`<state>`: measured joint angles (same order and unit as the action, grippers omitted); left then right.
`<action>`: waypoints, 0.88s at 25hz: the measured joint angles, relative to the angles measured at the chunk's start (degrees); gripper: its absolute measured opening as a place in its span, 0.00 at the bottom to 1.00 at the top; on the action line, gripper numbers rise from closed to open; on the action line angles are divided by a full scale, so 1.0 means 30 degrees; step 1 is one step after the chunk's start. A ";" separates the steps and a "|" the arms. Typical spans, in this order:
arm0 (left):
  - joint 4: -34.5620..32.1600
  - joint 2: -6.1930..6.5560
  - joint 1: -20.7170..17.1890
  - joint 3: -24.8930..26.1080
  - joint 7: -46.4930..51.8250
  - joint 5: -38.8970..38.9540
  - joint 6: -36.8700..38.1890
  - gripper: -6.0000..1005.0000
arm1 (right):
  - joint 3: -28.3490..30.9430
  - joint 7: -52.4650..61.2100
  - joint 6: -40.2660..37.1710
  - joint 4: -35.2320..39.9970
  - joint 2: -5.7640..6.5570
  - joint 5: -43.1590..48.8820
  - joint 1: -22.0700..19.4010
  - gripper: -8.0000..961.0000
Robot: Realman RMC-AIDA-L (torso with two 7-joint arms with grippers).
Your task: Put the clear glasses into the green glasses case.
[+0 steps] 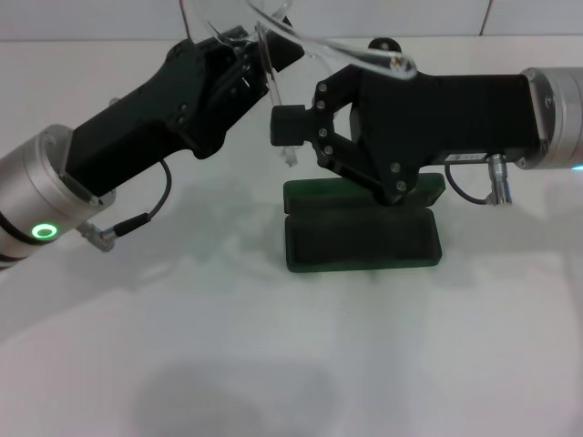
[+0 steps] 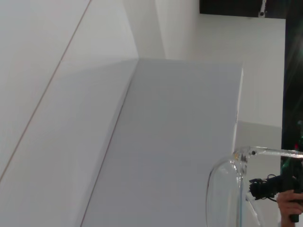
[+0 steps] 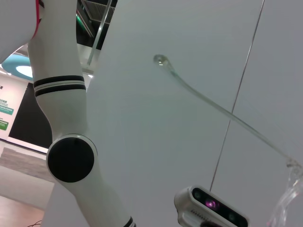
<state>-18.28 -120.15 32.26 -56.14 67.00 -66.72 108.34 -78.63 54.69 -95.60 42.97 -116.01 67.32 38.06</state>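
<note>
The transparent clear glasses [image 1: 301, 41], temples unfolded, hang above the open green glasses case [image 1: 362, 238] on the tabletop [image 1: 273, 346], grasped by the left tool [image 1: 260, 50]; the right tool [image 1: 290, 127] looks clenched.

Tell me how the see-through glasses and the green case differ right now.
The clear glasses are transparent and thin; the green glasses case is dark, solid and boxy. The glasses are up in the air between the left end effector and right end effector; the case lies open on the white table below them.
</note>
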 joint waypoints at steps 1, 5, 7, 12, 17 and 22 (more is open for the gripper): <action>0.0000 0.0000 -0.0005 0.0049 -0.0002 0.0033 -0.0030 0.13 | -0.0002 -0.0002 -0.0013 -0.0001 0.0000 0.0000 -0.0001 0.03; 0.0015 0.0051 -0.0174 0.0171 -0.0025 0.0383 -0.0357 0.13 | -0.0032 -0.0006 -0.0184 0.0014 -0.0001 0.0000 -0.0009 0.03; 0.0019 0.0102 -0.0294 0.0172 -0.0199 0.0515 -0.0874 0.13 | -0.0039 -0.0006 -0.0306 0.0105 -0.0001 0.0000 -0.0107 0.03; -0.0310 0.0351 -0.0808 0.0171 -0.0697 0.0528 -0.2287 0.13 | 0.0032 0.0058 -0.0869 0.0216 0.0024 0.0001 -0.0466 0.02; -0.0504 0.1004 -0.1307 0.0143 -0.0866 0.0336 -0.2471 0.13 | 0.0411 0.0355 -0.1631 0.1182 0.0170 -0.0135 -0.1599 0.03; -0.0589 0.1727 -0.1820 -0.0054 -0.0739 -0.0414 -0.1938 0.13 | 0.2233 0.1278 -0.2192 0.3155 0.0226 -0.0098 -0.3365 0.03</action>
<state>-20.05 -114.97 26.80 -56.30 64.78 -67.96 102.53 -71.93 58.52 -102.18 52.44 -115.33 67.03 27.96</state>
